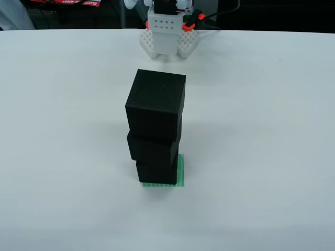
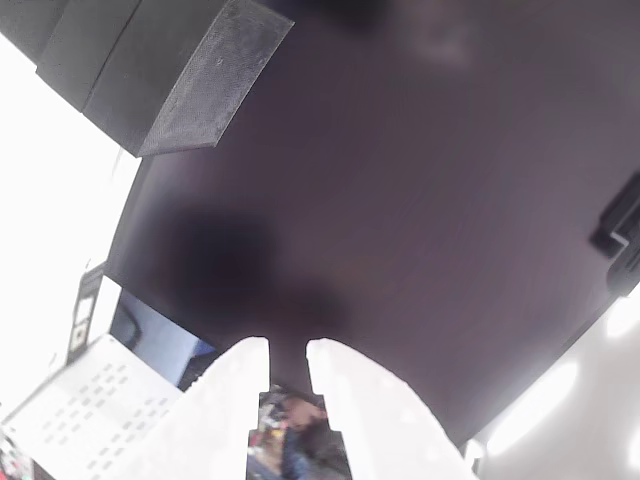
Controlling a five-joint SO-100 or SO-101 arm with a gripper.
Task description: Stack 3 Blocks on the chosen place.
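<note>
Three black blocks [image 1: 155,130] stacked on green patch [image 1: 181,171], mid table [image 1: 272,130]. Tower leans a bit, top block turned off square and hanging toward far left in front view. Robot base [image 1: 166,31] at far edge, well behind stack. Claw [image 2: 288,362] in its own camera aims upward, away from table, fingers [image 2: 225,410] narrow, small gap, holding nothing. Stack sits well clear of claw. Looks done to me.

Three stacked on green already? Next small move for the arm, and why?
Probably none beyond holding parked. The three matte black cubes stand as one column on the green striped square patch, each slightly offset from the next. The white two-finger gripper holds nothing, with a narrow gap between its fingertips. Any nudge risks toppling the stack.
</note>
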